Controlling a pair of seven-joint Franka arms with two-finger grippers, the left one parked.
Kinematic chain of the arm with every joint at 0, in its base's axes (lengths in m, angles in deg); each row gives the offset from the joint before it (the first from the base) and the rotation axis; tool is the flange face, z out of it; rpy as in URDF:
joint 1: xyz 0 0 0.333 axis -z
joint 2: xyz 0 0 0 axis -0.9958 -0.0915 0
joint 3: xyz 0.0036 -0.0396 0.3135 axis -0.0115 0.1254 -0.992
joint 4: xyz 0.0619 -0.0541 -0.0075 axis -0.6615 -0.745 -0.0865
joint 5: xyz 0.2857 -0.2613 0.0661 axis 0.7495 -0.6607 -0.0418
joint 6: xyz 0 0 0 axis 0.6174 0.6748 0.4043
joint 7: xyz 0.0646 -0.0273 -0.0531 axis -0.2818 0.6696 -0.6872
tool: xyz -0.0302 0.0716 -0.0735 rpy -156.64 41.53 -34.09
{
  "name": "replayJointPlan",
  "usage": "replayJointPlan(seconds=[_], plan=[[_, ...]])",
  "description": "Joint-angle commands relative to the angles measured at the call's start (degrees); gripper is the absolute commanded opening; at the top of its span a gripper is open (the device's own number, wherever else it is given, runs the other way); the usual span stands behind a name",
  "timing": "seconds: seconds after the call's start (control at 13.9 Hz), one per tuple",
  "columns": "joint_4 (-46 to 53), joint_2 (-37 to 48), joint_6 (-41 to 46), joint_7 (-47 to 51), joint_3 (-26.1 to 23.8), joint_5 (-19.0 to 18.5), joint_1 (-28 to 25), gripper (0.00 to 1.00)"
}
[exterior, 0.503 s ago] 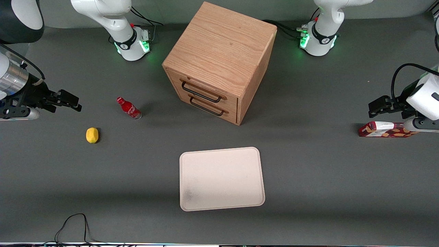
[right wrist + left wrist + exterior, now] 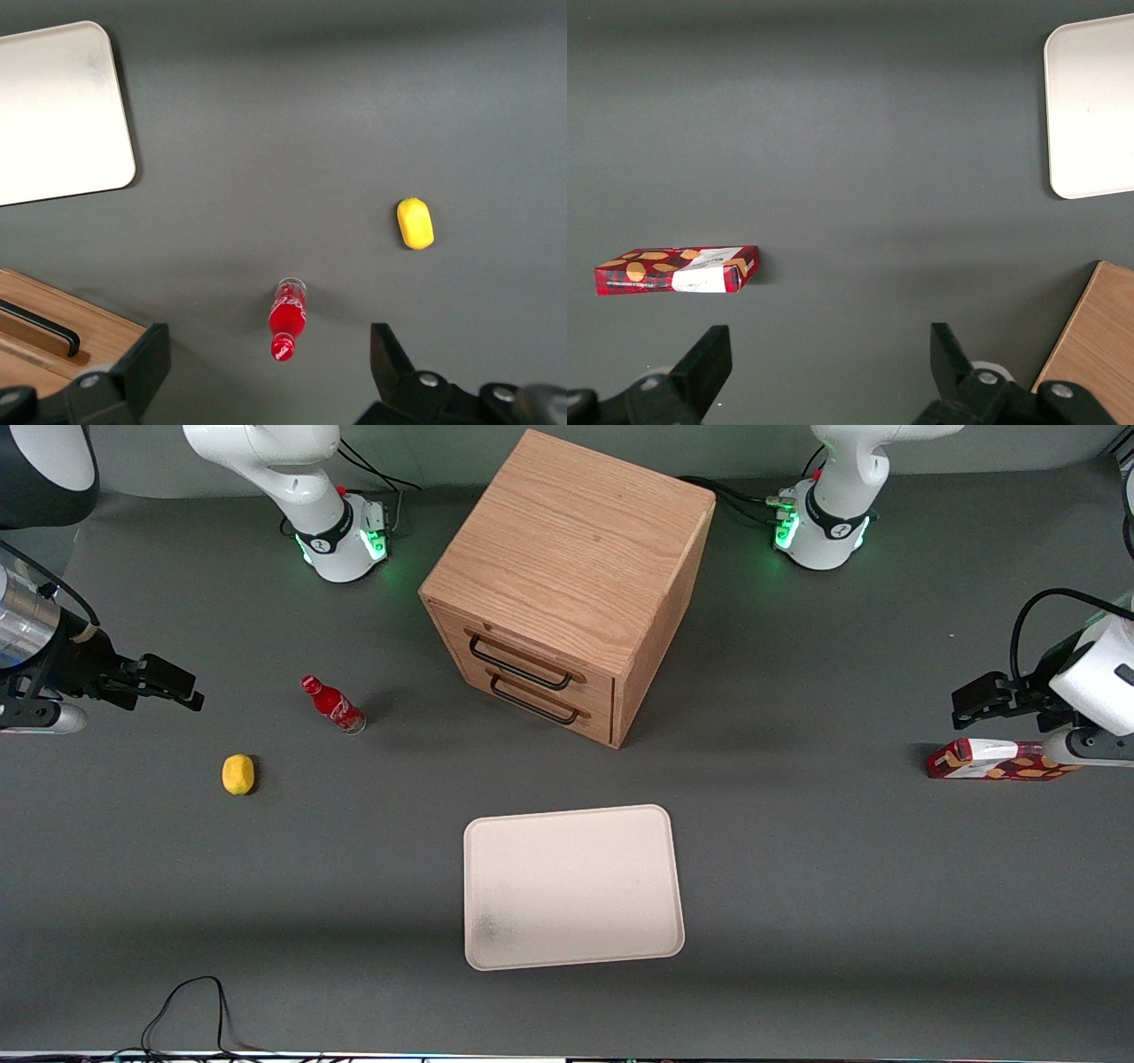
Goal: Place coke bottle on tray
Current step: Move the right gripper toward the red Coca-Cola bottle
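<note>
The coke bottle [image 2: 333,705] stands upright on the grey table [image 2: 797,886], free of any grip, with a lemon [image 2: 237,774] near it, closer to the front camera. The tray [image 2: 573,886] lies bare, well apart and nearer the camera, in front of the wooden drawer cabinet [image 2: 567,584]. The gripper [image 2: 182,690] hovers toward the working arm's end, its fingers [image 2: 146,359] spread wide; its height above the table is hard to judge.

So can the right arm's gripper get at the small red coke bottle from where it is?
Probably yes: the gripper, jaws open, hangs toward the working arm's end, and only bare table separates it from the upright small red coke bottle.
</note>
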Motion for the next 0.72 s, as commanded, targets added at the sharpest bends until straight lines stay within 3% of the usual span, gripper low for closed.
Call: replayJointPlan(seconds=[0.0,0.65], plan=[[2.5,-1.8,2.8,1.5,0.1,-0.8,0.4,1.0],[3.4,-1.0,8.9,-0.1,-0.5,-1.0,-0.6,1.0]])
